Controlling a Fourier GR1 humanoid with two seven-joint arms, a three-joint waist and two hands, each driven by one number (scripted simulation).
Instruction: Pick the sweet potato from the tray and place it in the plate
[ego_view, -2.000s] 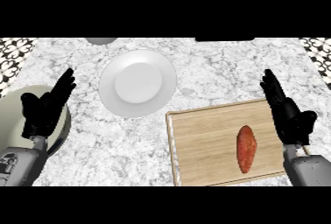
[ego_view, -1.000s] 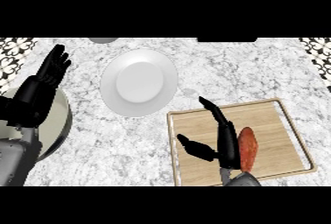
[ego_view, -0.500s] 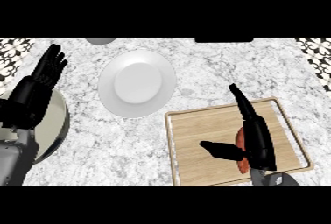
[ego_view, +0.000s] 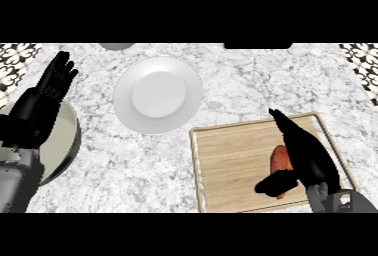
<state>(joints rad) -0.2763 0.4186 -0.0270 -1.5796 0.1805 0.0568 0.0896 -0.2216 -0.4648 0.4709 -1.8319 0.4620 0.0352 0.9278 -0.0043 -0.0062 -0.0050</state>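
An orange sweet potato (ego_view: 278, 158) lies on the right half of a wooden tray (ego_view: 229, 165) at the lower right of the counter. My right hand (ego_view: 304, 152) lies over the potato's right side and hides most of it. Its fingers (ego_view: 284, 125) stretch straight toward the tray's far edge, and its thumb (ego_view: 275, 183) sits at the potato's near end. The hand is open. A white plate (ego_view: 157, 94) stands up and to the left of the tray with nothing on it. My left hand (ego_view: 46, 95) rests open at the left edge, fingers up.
A round grey-green disc (ego_view: 65, 145) lies at the left edge, partly under my left forearm. A small grey object (ego_view: 117, 46) and a dark one (ego_view: 255, 46) show at the counter's far edge. Bare marble lies between the plate and the tray.
My right hand swung in from the tray's right, crossed to its left half, then shifted right and settled over the sweet potato. The left hand rose slightly and stayed open.
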